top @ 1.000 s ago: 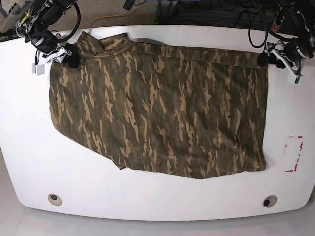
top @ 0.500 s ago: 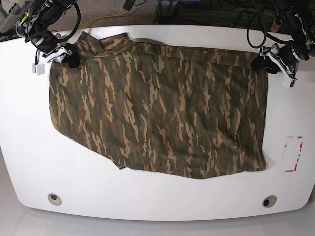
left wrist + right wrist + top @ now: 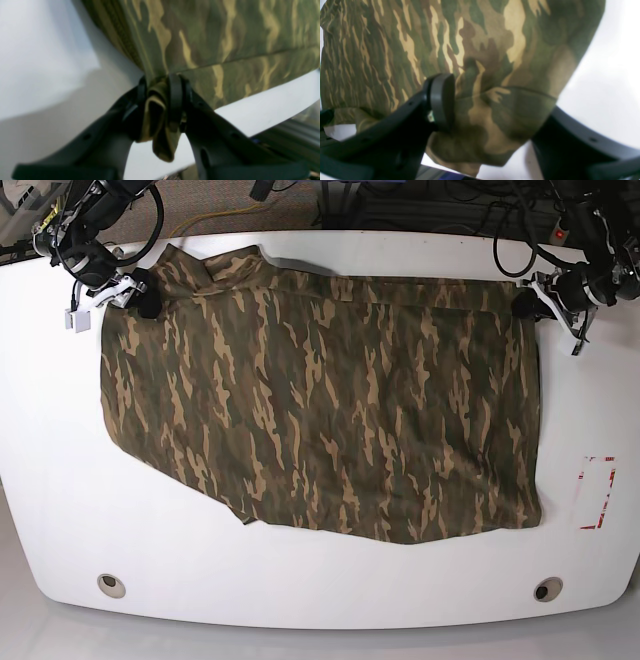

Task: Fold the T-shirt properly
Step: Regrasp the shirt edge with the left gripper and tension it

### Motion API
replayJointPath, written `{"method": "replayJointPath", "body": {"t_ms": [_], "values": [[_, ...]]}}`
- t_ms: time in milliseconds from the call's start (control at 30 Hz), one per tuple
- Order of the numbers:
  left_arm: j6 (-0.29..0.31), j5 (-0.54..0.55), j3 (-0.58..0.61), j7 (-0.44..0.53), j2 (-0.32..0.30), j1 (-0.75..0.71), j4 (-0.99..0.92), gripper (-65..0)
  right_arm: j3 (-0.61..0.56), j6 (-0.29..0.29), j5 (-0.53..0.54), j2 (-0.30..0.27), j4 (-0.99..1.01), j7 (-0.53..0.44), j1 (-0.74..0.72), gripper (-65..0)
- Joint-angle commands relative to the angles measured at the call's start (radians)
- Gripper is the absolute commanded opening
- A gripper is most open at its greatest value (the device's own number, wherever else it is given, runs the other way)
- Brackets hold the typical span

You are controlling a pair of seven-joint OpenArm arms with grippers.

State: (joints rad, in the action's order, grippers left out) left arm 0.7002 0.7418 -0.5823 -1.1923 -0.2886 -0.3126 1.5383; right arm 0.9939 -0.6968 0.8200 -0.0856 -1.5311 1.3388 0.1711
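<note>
So the big white rounded table (image 3: 300,580) takes up nearly the whole base view, and most of it is covered by the large camouflage-print cloth T-shirt (image 3: 320,400) in olive green, dark brown and tan, spread flat with its long top edge running along the far side of the table. No brand, label or readable writing anywhere on the shirt. Closest thing to a marking is a small red-and-white rectangular outline (image 3: 597,493) on the table near the shirt's lower corner on the base view's right, and I can't read any text in it.

The left gripper (image 3: 528,304) sits at the shirt's far corner on the base view's right. From above it's just a dark blob, but the left wrist view shows the jaws clenched on a bunched fold of the shirt corner, cloth hanging out below them.

The right gripper (image 3: 140,293) is at the opposite far corner. Its wrist view shows a thick wad of shirt between the two jaws, which stand fairly wide; one dark pad (image 3: 441,101) presses the cloth, the other is hidden behind it.
</note>
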Motion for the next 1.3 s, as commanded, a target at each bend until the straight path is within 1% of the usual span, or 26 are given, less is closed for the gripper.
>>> {"method": "replayJointPath", "body": {"t_ms": [0,100,167,267,400,500,600,633,667,767,867,967,1033,1133,1267], "values": [[-0.002,0.006,-0.028,0.002,-0.025,-0.030,0.087,-54.7,0.003,-0.001,0.020,-0.013,-0.015,-0.009,0.000,-33.6],[-0.002,0.006,-0.028,0.001,-0.041,-0.066,0.156,-48.2,0.003,-0.001,0.020,-0.015,-0.015,-0.009,0.000,-33.6],[-0.002,0.006,-0.026,0.001,-0.065,-0.101,0.202,-41.5,0.003,-0.001,0.020,-0.015,-0.015,-0.009,-0.002,-33.6],[-0.002,0.006,-0.026,0.001,-0.082,-0.133,0.242,-36.3,0.003,-0.001,0.020,-0.015,-0.015,-0.009,-0.003,-33.6],[-0.002,0.006,-0.028,0.001,-0.113,-0.179,0.271,-31.4,0.003,-0.001,0.020,-0.015,-0.015,-0.009,-0.006,-33.6],[-0.002,0.008,-0.048,0.001,-0.122,-0.190,0.285,-29.9,0.003,-0.001,0.020,-0.015,-0.015,-0.009,-0.006,-33.6],[-0.002,0.008,-0.137,0.001,-0.117,-0.182,0.279,-29.9,0.003,-0.001,0.020,-0.015,-0.015,-0.009,-0.006,-33.6],[-0.002,0.008,-0.169,0.001,-0.113,-0.161,0.262,-29.9,0.003,-0.001,0.020,-0.015,-0.015,-0.009,-0.006,-33.6],[-0.002,0.008,-0.175,0.001,-0.102,-0.135,0.242,-29.9,-0.002,-0.001,0.020,-0.015,-0.015,-0.009,-0.006,-33.6],[-0.002,0.008,-0.179,-0.011,-0.090,-0.070,0.161,-29.4,-0.033,-0.001,0.020,-0.015,-0.015,-0.009,-0.006,-33.6],[-0.002,0.008,-0.179,-0.068,-0.088,-0.003,0.063,-23.9,-0.042,-0.001,0.020,-0.015,-0.015,-0.009,-0.006,-33.6],[-0.002,0.008,-0.179,-0.103,-0.082,0.053,0.000,-21.4,-0.043,-0.001,0.020,-0.015,-0.015,-0.009,-0.006,-33.6],[-0.002,0.008,-0.175,-0.107,-0.080,0.059,-0.022,-21.1,-0.043,-0.001,0.020,-0.013,-0.015,-0.009,-0.006,-33.6],[-0.002,0.005,-0.175,-0.103,-0.044,0.062,-0.048,-21.0,-0.042,-0.001,0.020,-0.013,-0.015,-0.009,-0.005,-33.6],[-0.002,-0.003,-0.170,-0.105,-0.021,0.077,-0.060,-21.0,-0.039,-0.001,0.020,-0.019,-0.015,-0.009,-0.005,-33.6]]}}
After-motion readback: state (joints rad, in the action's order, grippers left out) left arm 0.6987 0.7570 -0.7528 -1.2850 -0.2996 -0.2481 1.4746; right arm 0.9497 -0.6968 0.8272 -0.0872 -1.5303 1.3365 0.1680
